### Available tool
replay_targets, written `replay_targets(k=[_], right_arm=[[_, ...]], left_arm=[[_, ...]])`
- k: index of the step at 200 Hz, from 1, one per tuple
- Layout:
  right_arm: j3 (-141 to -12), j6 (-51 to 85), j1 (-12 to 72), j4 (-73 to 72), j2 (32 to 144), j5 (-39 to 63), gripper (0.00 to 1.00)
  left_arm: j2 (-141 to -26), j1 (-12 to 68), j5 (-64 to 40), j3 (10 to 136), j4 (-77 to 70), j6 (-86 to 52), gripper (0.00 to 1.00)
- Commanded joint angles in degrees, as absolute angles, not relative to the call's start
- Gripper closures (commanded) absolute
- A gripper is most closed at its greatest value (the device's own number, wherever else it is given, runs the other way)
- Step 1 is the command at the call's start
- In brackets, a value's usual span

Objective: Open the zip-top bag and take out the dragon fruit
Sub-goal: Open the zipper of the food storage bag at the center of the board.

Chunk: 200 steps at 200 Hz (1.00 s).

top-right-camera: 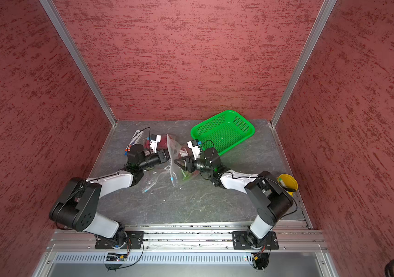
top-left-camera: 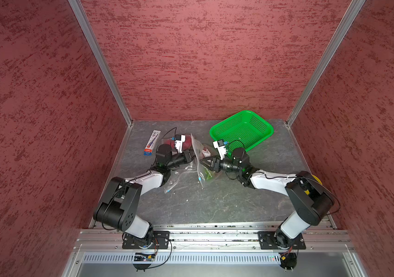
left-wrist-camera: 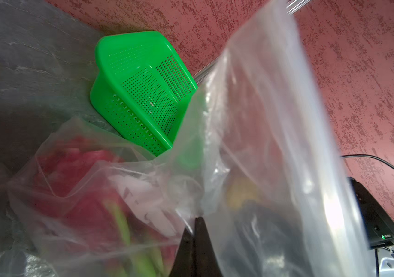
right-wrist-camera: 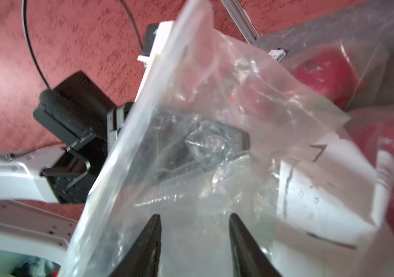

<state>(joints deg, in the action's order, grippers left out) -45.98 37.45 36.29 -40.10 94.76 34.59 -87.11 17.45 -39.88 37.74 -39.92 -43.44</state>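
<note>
Pinching the zip-top bag (top-left-camera: 196,144) film with the left gripper (left-wrist-camera: 194,223) clamped together, wrist pointing toward two o'clock; facing it with the right gripper (right-wrist-camera: 194,215), jaws apart, aiming at nine o'clock. Showing the dragon fruit (left-wrist-camera: 78,191) inside the bag, nine o'clock of the green basket (top-left-camera: 247,111).

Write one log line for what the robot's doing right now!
left gripper: shut on zip-top bag | right gripper: open, at bag | dragon fruit: bagged
</note>
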Motion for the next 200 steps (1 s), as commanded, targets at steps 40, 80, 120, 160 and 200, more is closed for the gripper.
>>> replay_targets(k=[40,80,120,160,200], right_arm=[[-45.89,38.4,36.49,-43.75,95.81,34.25,1.0],[-45.29,33.49,36.52,-36.86,91.79,29.51,1.0],[-46.68,32.87,36.98,-36.04,90.6,29.48,1.0],[-50.27,33.37,38.28,-37.79,92.02,30.54,0.87],[-49.33,30.8,38.21,-36.84,89.27,23.67,0.32]], left_arm=[[-87.11,17.53,-39.59,37.57,-43.41,-44.99,1.0],[-87.98,13.48,-45.26,37.24,-49.45,-47.4,1.0],[-90.0,12.14,-49.98,42.62,-56.58,-51.95,1.0],[-90.43,13.42,-51.78,47.53,-60.38,-54.51,1.0],[-93.05,14.39,-52.45,46.92,-59.18,-54.81,1.0]])
